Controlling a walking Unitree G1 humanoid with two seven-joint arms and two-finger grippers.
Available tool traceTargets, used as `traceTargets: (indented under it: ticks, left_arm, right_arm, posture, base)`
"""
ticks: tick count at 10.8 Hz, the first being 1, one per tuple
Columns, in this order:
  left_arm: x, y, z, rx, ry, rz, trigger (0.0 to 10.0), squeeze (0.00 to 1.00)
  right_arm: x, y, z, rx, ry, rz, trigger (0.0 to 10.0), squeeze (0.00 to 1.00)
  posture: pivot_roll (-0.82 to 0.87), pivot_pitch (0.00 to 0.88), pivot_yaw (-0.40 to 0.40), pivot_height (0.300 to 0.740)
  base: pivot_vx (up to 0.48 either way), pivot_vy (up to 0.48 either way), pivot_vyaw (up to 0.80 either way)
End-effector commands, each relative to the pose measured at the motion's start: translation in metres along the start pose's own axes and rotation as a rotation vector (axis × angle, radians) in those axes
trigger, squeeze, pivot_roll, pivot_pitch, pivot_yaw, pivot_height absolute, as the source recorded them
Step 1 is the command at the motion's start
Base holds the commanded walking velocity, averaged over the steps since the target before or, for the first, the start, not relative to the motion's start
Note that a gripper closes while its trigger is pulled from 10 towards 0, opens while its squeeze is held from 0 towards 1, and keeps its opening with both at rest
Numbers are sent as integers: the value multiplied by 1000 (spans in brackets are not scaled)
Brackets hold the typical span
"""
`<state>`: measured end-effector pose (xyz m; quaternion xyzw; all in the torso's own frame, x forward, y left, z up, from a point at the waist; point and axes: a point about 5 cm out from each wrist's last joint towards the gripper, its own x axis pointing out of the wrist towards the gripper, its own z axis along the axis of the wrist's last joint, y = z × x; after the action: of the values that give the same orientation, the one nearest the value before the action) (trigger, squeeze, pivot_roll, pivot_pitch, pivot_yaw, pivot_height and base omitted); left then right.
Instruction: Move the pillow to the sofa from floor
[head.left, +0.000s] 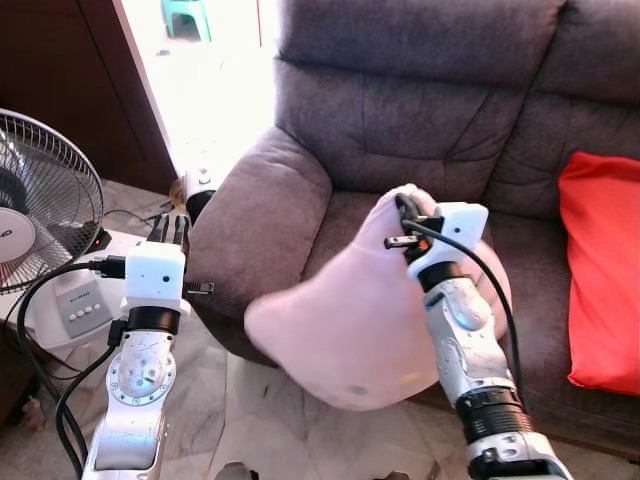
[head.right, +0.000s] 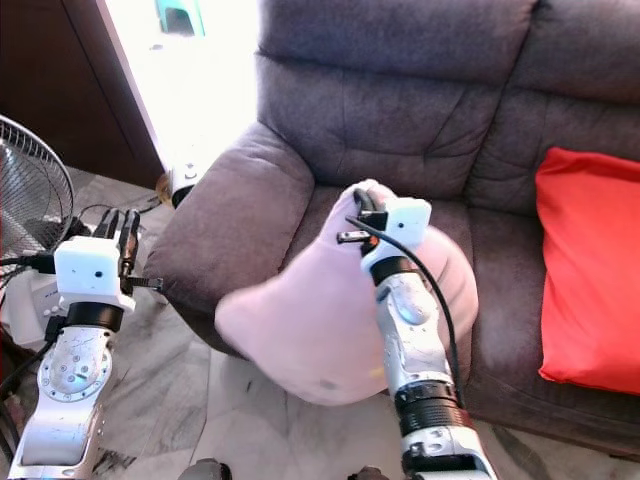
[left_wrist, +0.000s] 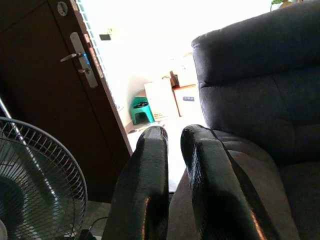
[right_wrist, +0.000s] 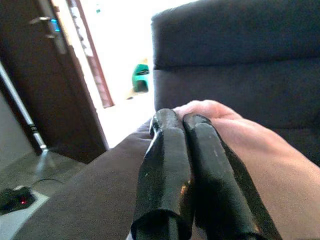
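No text, label, brand or number can be read anywhere: the marks on the hub of the standing fan (head.left: 12, 232) and on the grey button panel (head.left: 83, 307) beside it are too small to make out.

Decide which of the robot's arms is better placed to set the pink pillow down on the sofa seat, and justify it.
Right. The right gripper has its fingers shut on the pink pillow, held over the sofa seat's front edge. The left gripper is holding nothing, out beside the armrest near the fan.

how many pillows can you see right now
2. A pink pillow is held by the right gripper over the sofa's front edge; a red pillow lies on the seat's right side.
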<state>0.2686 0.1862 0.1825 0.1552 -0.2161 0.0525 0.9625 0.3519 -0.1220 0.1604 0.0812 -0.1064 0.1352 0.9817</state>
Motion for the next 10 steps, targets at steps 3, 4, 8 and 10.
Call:
traceTargets:
  ticks: [3, 4, 8, 10]
  left_arm:
    - [-3, 0, -6, -17, 33, -3, 10000, 0]
    - [-5, -1, -7, -21, 41, -6, 10000, 0]
    - [-7, 4, -8, -12, 53, 24, 10000, 0]
    - [-8, 4, -9, -10, 60, 31, 10000, 0]
  right_arm:
    - [10, 14, 24, -24, -106, 61, 10000, 0]
    - [9, 13, 23, -31, -99, 65, 10000, 0]
    - [6, 17, 18, -72, -74, 111, 10000, 0]
    - [6, 17, 16, -53, -58, 100, 10000, 0]
  posture:
    - [115, 70, -19, 723]
    - [112, 73, -19, 723]
    - [118, 102, -24, 723]
    - [120, 107, -23, 723]
  base:
    - [0, 0, 0]
    - [0, 0, 0]
    - [0, 0, 155]
    - [0, 0, 375]
